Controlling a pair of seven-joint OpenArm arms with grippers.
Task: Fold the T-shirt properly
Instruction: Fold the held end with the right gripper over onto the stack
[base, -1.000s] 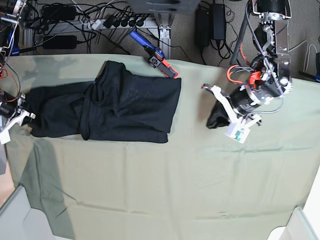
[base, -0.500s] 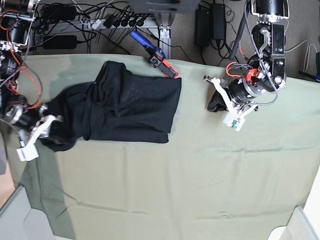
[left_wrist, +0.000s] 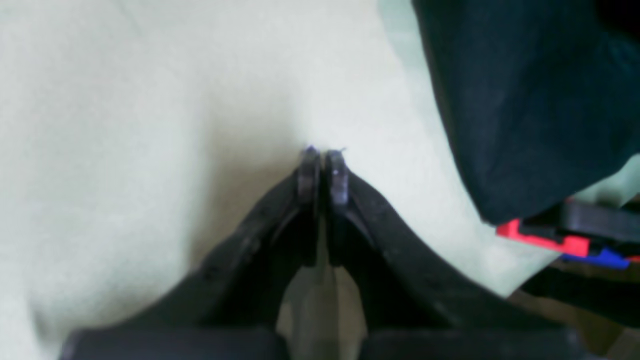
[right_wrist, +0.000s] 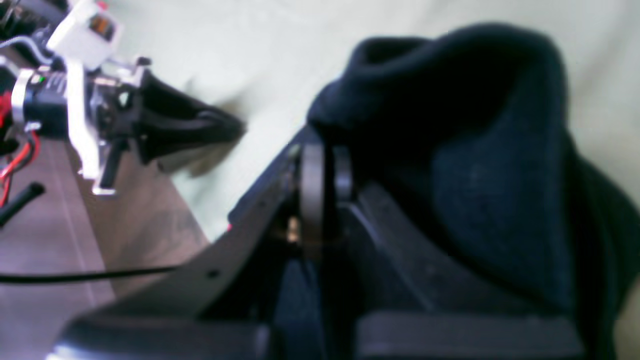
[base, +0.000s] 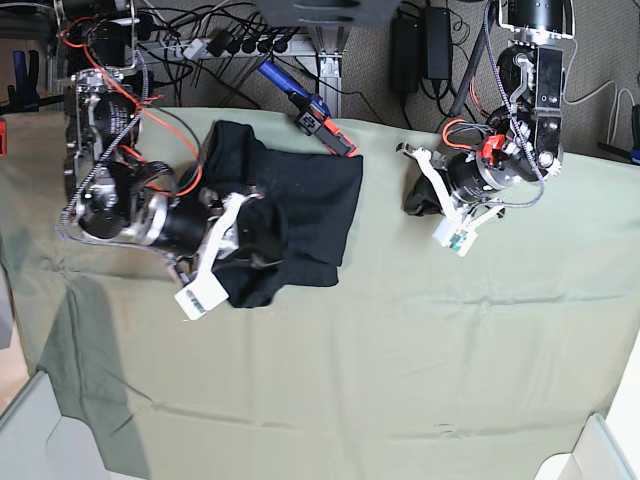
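The black T-shirt (base: 310, 195) lies bunched at the back left of the pale green cloth (base: 400, 350). Its left end is lifted and doubled over the body. My right gripper (base: 268, 235) hovers over the shirt's middle, and in the right wrist view the right gripper (right_wrist: 322, 165) is shut on a hump of the T-shirt (right_wrist: 475, 150). My left gripper (base: 413, 203) hangs to the right of the shirt, apart from it. The left wrist view shows the left gripper (left_wrist: 322, 167) shut with nothing in it, above bare cloth, with the T-shirt's edge (left_wrist: 525, 100) to its right.
A blue and red tool (base: 312, 112) lies at the table's far edge, touching the shirt's corner, and shows as the red and blue tool (left_wrist: 550, 243) in the left wrist view. Cables and power strips (base: 230, 42) run behind the table. White bin corners (base: 600, 455) sit at the front.
My right arm has swept right from the table's left edge, carrying the shirt's left end over its body. My left arm has drawn slightly back and left, still shut.
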